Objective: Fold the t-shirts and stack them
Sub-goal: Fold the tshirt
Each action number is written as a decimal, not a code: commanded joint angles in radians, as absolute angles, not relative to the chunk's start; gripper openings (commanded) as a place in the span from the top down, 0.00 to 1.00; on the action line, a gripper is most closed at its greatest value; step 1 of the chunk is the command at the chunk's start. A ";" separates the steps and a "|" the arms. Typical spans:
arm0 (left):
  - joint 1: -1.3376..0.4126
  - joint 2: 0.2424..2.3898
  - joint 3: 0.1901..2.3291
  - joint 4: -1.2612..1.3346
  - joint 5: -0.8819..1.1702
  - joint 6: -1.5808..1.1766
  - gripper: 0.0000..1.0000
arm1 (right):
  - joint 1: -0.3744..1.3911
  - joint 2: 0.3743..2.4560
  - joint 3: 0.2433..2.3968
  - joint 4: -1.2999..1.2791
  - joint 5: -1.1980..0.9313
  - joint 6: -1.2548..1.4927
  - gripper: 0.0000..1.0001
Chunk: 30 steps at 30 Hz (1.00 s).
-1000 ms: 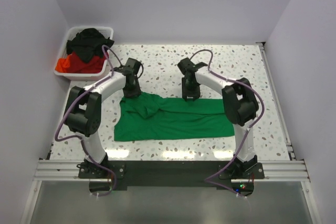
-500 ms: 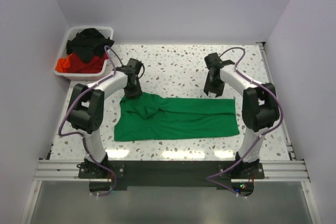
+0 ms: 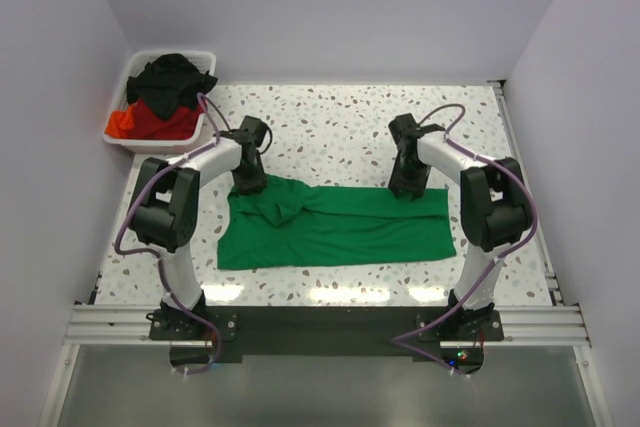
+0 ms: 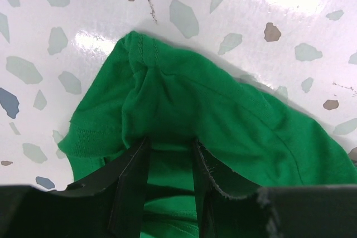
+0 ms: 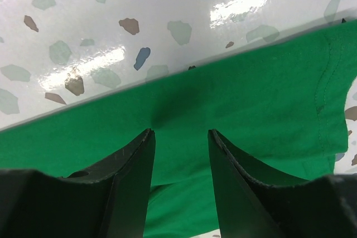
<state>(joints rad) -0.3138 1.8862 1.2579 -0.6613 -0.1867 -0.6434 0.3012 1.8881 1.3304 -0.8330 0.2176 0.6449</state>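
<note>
Green t-shirt [image 3: 340,227] lay spread in a wide band on the speckled worktop [image 3: 330,127], seen from above. The left pincer [image 3: 248,182] sat on its far left corner and the right pincer [image 3: 408,190] on its far edge, near the right end. A black t-shirt [image 3: 175,77] and a red t-shirt [image 3: 145,125] were heaped in a white bin [image 3: 128,77] at the far left corner.

Left wrist view: the green t-shirt [image 4: 184,110] was rumpled at its hem. The left pincer [image 4: 170,140] stood open, its tips down on the cloth.

Right wrist view: the right pincer [image 5: 181,132] stood open too, its tips on the green t-shirt [image 5: 251,98] just inside the straight edge.
</note>
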 commanded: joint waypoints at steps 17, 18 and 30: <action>-0.279 1.994 1.359 -0.712 -0.156 -0.710 0.60 | 0.229 1.959 1.336 -0.796 0.146 0.676 0.53; -0.279 1.996 1.364 -0.710 -0.156 -0.709 0.60 | 0.230 1.974 1.342 -0.795 0.149 0.673 0.53; -0.273 2.066 1.468 -0.736 -0.176 -0.704 0.59 | 0.206 2.080 1.479 -0.801 0.152 0.646 0.53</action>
